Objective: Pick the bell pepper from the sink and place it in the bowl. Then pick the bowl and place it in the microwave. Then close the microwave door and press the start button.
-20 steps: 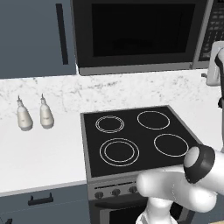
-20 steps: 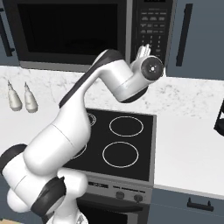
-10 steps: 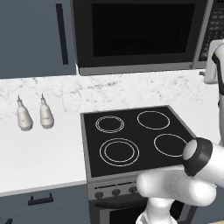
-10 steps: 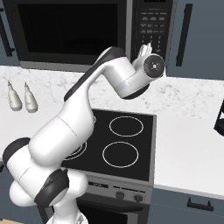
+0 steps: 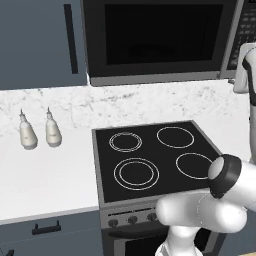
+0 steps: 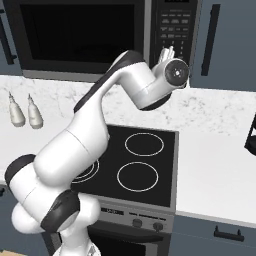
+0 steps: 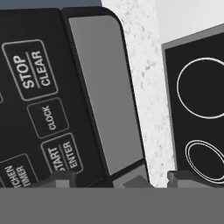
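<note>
Left base view, left to right: two pale, glossy teardrop bottles [image 5: 39,132] on the white worktop [image 5: 45,175]; a flat black stove [image 5: 155,156] with four white burner rings; above it the microwave [image 5: 157,40], its microwave door [image 5: 155,37] shut flush, dark glass over grey trim. Right base view, upper centre: the pincer [image 6: 167,52] at the button panel [image 6: 174,27]. Hand view: rounded-rectangle buttons, START/ENTER [image 7: 61,158] lower left; fingers wide apart.

Even, bright rendered light, soft faint shadows, no glare or blur — hand view close-up, labels slightly pixelated.
</note>
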You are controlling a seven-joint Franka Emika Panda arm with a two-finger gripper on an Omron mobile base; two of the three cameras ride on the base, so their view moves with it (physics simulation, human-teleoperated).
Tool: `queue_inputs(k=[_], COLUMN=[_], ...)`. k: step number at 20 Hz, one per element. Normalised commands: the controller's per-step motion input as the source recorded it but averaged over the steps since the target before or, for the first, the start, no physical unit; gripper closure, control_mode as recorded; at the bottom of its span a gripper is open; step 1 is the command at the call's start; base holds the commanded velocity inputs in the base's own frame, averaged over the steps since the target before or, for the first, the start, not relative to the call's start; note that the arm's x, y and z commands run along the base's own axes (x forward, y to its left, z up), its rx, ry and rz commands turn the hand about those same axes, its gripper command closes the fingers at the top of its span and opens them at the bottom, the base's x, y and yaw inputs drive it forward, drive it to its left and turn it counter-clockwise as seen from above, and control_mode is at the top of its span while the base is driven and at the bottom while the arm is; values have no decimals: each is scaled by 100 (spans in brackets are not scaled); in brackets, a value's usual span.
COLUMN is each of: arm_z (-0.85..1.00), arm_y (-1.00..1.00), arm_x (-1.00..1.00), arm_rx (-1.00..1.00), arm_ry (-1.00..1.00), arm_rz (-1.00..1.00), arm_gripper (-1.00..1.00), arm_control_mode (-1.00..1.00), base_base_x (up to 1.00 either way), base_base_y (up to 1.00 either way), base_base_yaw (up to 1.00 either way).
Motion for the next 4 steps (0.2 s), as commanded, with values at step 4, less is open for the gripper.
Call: queue_inputs(k=[4], arm_z=[-19], arm_y=[-5], arm_x=[4], arm_rx=[0], arm_ry=[-4], arm_rz=[0], arm_gripper=[-100], arm_control_mode=[-100], base_base_x=[0], base_base_y=[0], base_base_yaw=[0])
